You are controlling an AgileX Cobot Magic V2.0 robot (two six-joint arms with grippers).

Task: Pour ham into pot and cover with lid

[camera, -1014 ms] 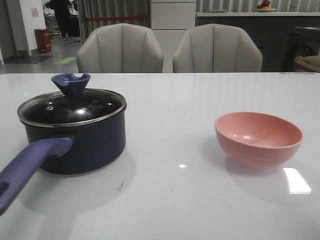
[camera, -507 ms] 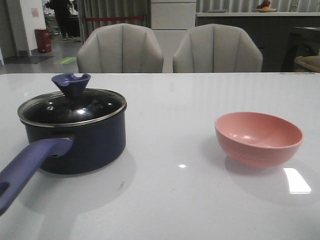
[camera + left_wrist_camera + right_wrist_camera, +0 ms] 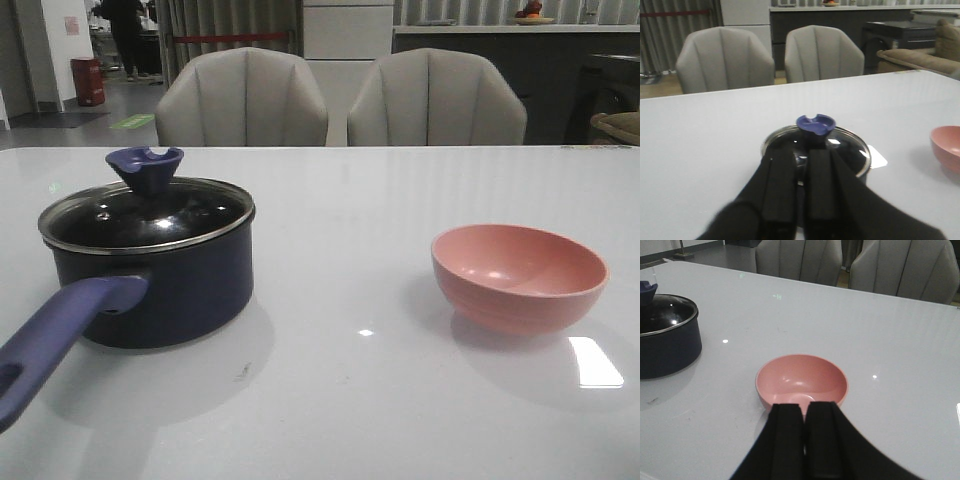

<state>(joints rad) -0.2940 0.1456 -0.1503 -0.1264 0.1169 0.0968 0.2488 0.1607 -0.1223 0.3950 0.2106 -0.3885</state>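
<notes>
Lid [image 3: 146, 215] covers pot [image 3: 150, 280]; bowl [image 3: 801, 380] visibly empty.

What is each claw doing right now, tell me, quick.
Left claw: shut, holding nothing, above the table short of the lid that sits on the pot.
Right claw: shut, holding nothing, near the pink bowl.

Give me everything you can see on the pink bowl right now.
The pink bowl is a round, matte, plastic-looking dish with a smooth rim, standing upright on the white table, to the right of the lidded pot and well apart from it. Its inside looks empty in the right wrist view; no ham shows. Nothing touches it: the right gripper hovers near its rim, fingers close together.
</notes>
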